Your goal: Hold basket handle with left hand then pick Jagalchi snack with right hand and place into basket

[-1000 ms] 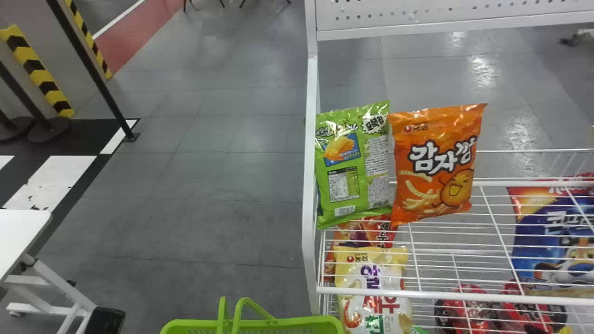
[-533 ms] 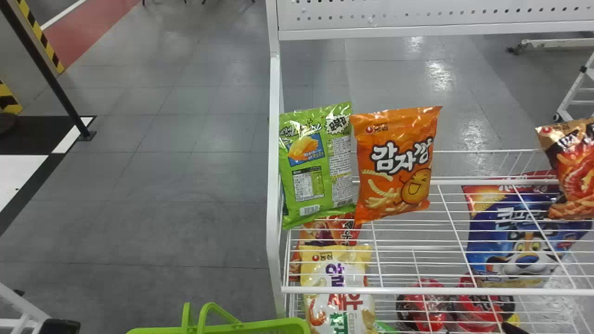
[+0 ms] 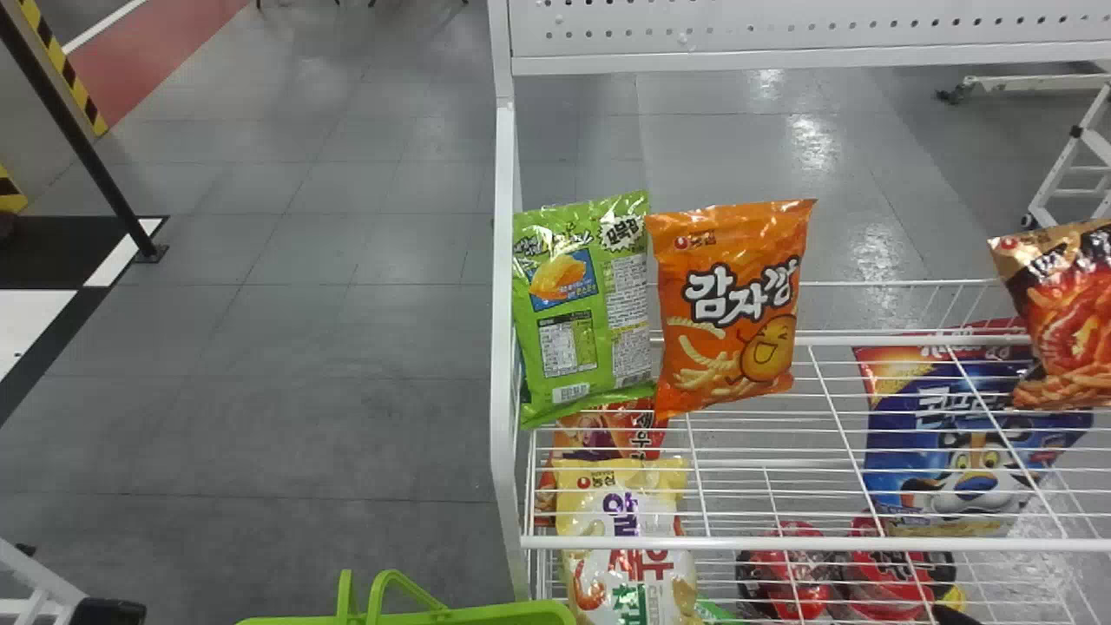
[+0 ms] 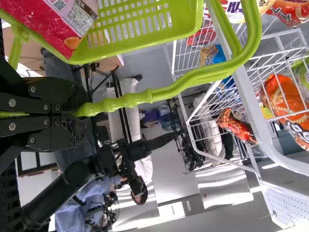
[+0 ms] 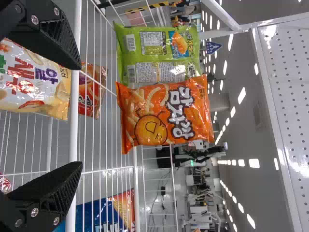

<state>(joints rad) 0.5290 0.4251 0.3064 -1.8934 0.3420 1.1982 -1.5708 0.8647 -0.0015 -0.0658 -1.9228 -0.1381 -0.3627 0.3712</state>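
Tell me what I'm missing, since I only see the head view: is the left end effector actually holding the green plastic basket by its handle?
Observer: Yes. The left end effector is closed on the handle.
Operator: And how does the right one stand?
Observer: The right end effector is open wide at the white wire shelf.
Operator: Anything already in the basket?
Observer: Yes, a red package with a pale label is in the basket.

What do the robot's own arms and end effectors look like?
The left end effector and right end effector are black with round silver screws. The right one has two wedge-shaped fingers with ridged inner faces. The right arm is black, with a smooth tubular section.
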